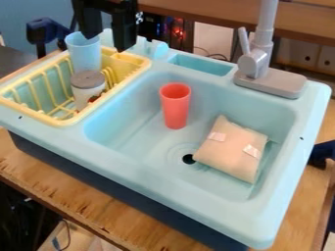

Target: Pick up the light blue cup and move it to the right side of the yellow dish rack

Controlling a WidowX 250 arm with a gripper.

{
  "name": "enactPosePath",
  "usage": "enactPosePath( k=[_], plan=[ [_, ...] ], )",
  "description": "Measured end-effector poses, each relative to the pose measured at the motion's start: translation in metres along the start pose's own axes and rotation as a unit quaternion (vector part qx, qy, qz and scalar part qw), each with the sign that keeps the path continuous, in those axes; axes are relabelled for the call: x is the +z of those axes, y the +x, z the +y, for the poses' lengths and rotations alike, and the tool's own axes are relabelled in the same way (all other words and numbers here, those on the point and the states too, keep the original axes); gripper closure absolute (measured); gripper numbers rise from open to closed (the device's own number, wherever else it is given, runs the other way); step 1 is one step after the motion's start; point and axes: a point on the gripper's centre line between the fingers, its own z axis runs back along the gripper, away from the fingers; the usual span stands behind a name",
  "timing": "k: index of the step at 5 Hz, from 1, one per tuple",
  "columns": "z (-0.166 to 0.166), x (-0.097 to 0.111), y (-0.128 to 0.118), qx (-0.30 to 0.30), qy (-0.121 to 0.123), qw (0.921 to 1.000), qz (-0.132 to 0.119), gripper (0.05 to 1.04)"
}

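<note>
The black gripper (pixel 108 43) hangs in at the upper left, above the back of the yellow dish rack (pixel 140 61). Its two fingers stand apart, with nothing seen between them. Nearest to it is a light blue cup (pixel 85 55), upright in the rack; the left finger overlaps its rim in the view, and touching cannot be told. A white jar with a grey lid (pixel 87 88) stands in front of that cup. In the light blue sink (pixel 124 127) are an upright red cup (pixel 175 107) and, at the right, a beige pouch (pixel 232 149) with pale tape pieces.
A grey faucet (pixel 270 81) rises from the sink's back edge. A shallow recess (pixel 203 64) lies left of it. The sink unit stands on a wooden table (pixel 85 198). At the right edge is a dark blue object (pixel 322 153).
</note>
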Motion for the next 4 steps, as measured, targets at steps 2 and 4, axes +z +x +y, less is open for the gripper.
enactPosePath(
  k=[2,4],
  plan=[
    [0.010,-0.012,0.004,-0.010,-0.013,0.9997,0.021,0.083],
    [0.042,-0.020,0.016,-0.005,0.002,0.9992,0.039,0.083]
  ],
)
